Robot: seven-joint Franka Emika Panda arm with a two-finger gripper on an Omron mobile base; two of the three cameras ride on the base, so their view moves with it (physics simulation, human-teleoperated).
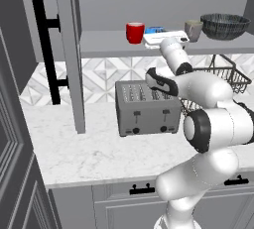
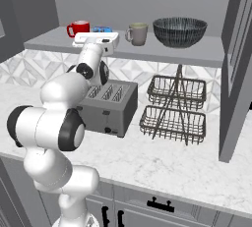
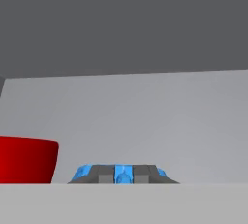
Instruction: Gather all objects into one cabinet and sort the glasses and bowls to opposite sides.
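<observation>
You see the white arm reaching up onto the flat grey shelf (image 1: 104,44) of the upper wall cabinet, its door standing open at nine o'clock in the left base view, with the long black bar handle (image 1: 44,49) on the panel. The two-finger gripper (image 3: 116,174) is clenched on the small glossy bright blue bowl (image 3: 121,173): in the hand view the two dark finger tips (image 3: 102,174) sit tight against the blue rim at six o'clock, with blue showing between them and on either side. In the left base view that blue bowl (image 1: 155,29) peeks out just behind the white hand, right beside the glossy red cup (image 1: 135,32), which stands upright at its nine o'clock side (the same red cup (image 3: 26,161) shows at eight o'clock in the hand view). From the right base view you find the red cup (image 2: 78,28) with its handle turned outward, then the blue bowl (image 2: 102,29), then the grey-beige mug (image 2: 138,34) with the greenish inside, upright and a little apart, and at three o'clock of it the wide dark grey ribbed bowl (image 2: 179,31), near the mug but not touching it. All four stand on the one shelf. Below it on the marble counter (image 2: 187,167) stand a grey four-slot toaster (image 2: 106,107) and, at its three o'clock, a two-tier black wire basket (image 2: 174,108).
</observation>
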